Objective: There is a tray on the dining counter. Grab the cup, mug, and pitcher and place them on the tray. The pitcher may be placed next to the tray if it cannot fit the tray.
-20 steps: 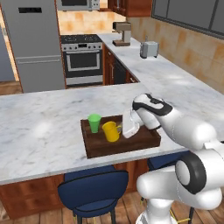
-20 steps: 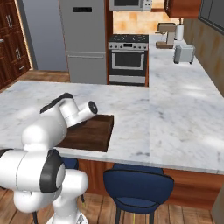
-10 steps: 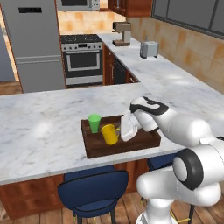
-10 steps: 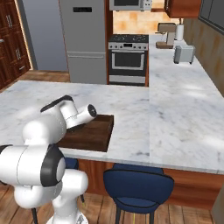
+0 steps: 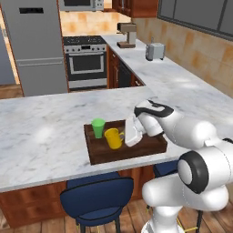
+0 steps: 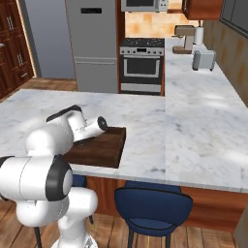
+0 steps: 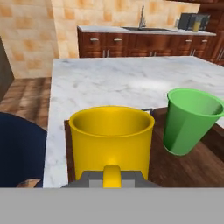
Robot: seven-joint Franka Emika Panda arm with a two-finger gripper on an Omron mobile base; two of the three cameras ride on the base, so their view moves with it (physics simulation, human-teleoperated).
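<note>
The arm reaches forward and low over the near edge of the dining counter [image 5: 41, 132], its forearm sloping down so that the hand hangs just above the dark wooden tray [image 5: 150, 146]. The claw [image 5: 124, 135] points sideways along the tray rather than straight down, and its jaws are closed on the loop handle of the yellow mug [image 5: 113, 138]; in the hand view that handle sits clamped right at the claw [image 7: 112, 176], with the mug's [image 7: 111, 139] body directly ahead of it and upright. The mug stands on the tray floor, or just above it; the pictures do not settle which.

Beyond the mug and a little to one side of the claw's line, the green cup [image 5: 98, 128] stands upright on the tray as well, close to the mug but not touching it [image 7: 189, 120].

Far ahead of the claw, on the counter with the sink, stands a glass with orange-yellow liquid, too small to tell whether it is the pitcher [image 7: 197, 23].

From the right base view the arm's white shoulder and wrist cover the left part of the tray [image 6: 104, 147].
</note>
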